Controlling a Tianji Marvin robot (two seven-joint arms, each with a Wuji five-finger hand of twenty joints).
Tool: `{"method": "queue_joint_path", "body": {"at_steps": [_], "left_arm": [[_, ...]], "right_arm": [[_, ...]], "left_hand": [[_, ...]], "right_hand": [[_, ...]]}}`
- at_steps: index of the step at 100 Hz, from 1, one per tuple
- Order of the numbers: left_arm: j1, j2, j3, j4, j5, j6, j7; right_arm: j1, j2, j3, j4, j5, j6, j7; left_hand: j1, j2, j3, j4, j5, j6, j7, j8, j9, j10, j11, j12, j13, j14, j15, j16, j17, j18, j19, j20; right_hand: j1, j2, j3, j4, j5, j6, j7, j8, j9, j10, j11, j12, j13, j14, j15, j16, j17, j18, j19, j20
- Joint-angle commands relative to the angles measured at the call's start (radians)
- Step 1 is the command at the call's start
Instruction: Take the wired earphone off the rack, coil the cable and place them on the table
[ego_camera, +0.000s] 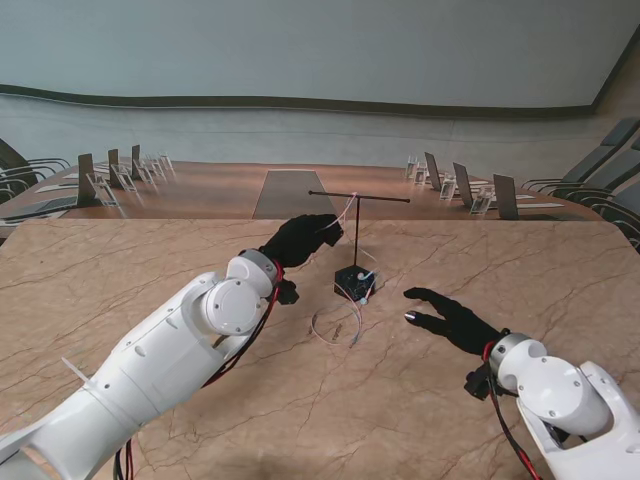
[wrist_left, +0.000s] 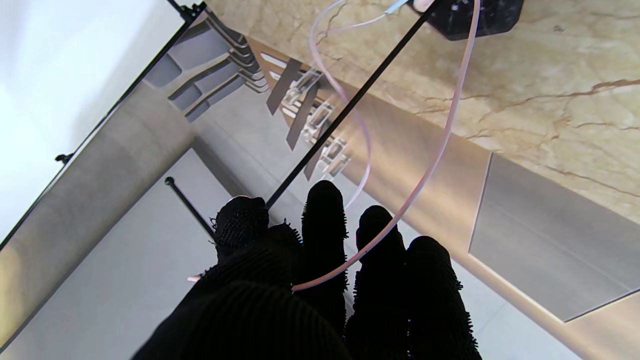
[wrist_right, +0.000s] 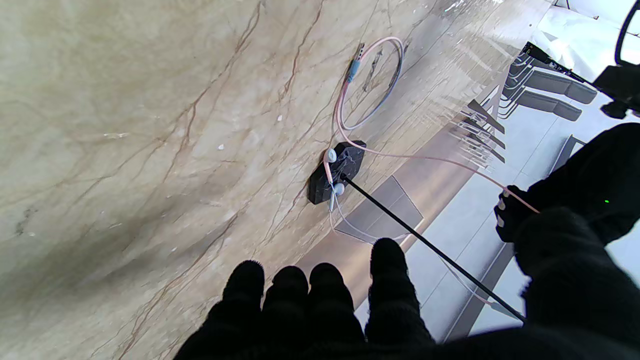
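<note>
- pale pink wired earphone (wrist_right: 332, 172), thin cable with two white buds; the buds lie on and against the black block base of the rack, one on its top face, one at its edge; right wrist view shows this best
- one run of the pink cable (wrist_left: 440, 145) climbs from the base up to the raised left hand; another part lies on the table as a loose loop (wrist_right: 372, 85) just beside the base, on the side nearer to me in the stand view; a small blue-sleeved plug (wrist_right: 354, 67) ends that loop
- thin black T-shaped metal rack (ego_camera: 357, 235), upright post on a small dark block, slim crossbar on top; it stands near the table's middle
- left hand (ego_camera: 300, 238) in black knit glove, up beside the crossbar on the rack's left; the cable runs across its fingers (wrist_left: 325, 220) and disappears under the thumb side, so it appears pinched there; fingers otherwise fairly straight, not curled into a fist
- right hand (ego_camera: 452, 318) in black knit glove, low over the table to the right of the rack, well apart from the base; fingers spread and extended, holding nothing
- beige marble-patterned table (ego_camera: 130, 270) with brown veins carries it all
- beyond it, a long curved wooden conference desk (ego_camera: 215, 190) with name-card stands and grey chairs
</note>
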Motion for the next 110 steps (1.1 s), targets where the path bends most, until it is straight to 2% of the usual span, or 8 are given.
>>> {"method": "queue_joint_path", "body": {"at_steps": [1, 64, 93, 110], "left_arm": [[0.007, -0.001, -0.008, -0.027, -0.001, -0.014, 0.008], [0.057, 0.010, -0.075, -0.116, 0.013, -0.043, 0.048], [0.133, 0.033, -0.105, -0.187, 0.042, -0.011, 0.024], [0.183, 0.039, -0.111, -0.218, 0.041, 0.011, 0.016]], "right_arm": [[-0.003, -0.003, -0.003, -0.006, -0.003, -0.002, 0.000], [-0.006, -0.003, -0.006, -0.007, -0.007, -0.010, -0.003], [-0.009, -0.002, -0.003, -0.011, -0.011, -0.014, 0.000], [-0.001, 0.000, -0.009, -0.015, -0.013, -0.022, 0.004]], "left_hand": [[0.068, 0.041, 0.000, -0.020, 0.008, 0.021, 0.035, 0.034, 0.006, 0.012, 0.027, 0.016, 0.005, 0.030, 0.026, 0.026, 0.014, -0.051, 0.038, 0.038], [0.068, 0.042, 0.010, -0.018, -0.001, 0.027, 0.027, 0.030, 0.017, 0.016, 0.047, 0.011, 0.026, 0.037, 0.028, 0.025, 0.038, -0.028, 0.030, 0.058], [0.068, 0.043, 0.008, -0.016, -0.002, 0.028, 0.027, 0.028, 0.018, 0.016, 0.051, -0.001, 0.034, 0.035, 0.023, 0.022, 0.043, -0.026, 0.027, 0.053], [0.068, 0.044, 0.006, -0.016, -0.004, 0.028, 0.026, 0.026, 0.018, 0.018, 0.053, -0.004, 0.034, 0.034, 0.020, 0.020, 0.044, -0.024, 0.027, 0.051]], "right_hand": [[0.004, 0.021, -0.022, -0.018, -0.025, -0.009, 0.019, -0.009, -0.002, 0.000, 0.008, 0.001, -0.039, -0.015, -0.009, 0.016, -0.013, -0.039, -0.004, 0.022], [0.005, 0.022, -0.023, -0.018, -0.028, -0.008, 0.044, -0.033, -0.002, 0.001, 0.010, 0.002, -0.039, -0.014, -0.009, 0.019, -0.014, -0.039, -0.003, 0.025], [0.006, 0.021, -0.023, -0.018, -0.035, -0.010, 0.045, -0.045, -0.002, 0.002, 0.009, 0.002, -0.039, -0.012, -0.009, 0.020, -0.014, -0.039, -0.003, 0.025], [0.006, 0.019, -0.023, -0.018, -0.037, -0.013, 0.006, -0.068, -0.002, 0.013, 0.008, 0.001, -0.041, 0.017, 0.002, 0.053, -0.019, -0.016, 0.015, 0.043]]}}
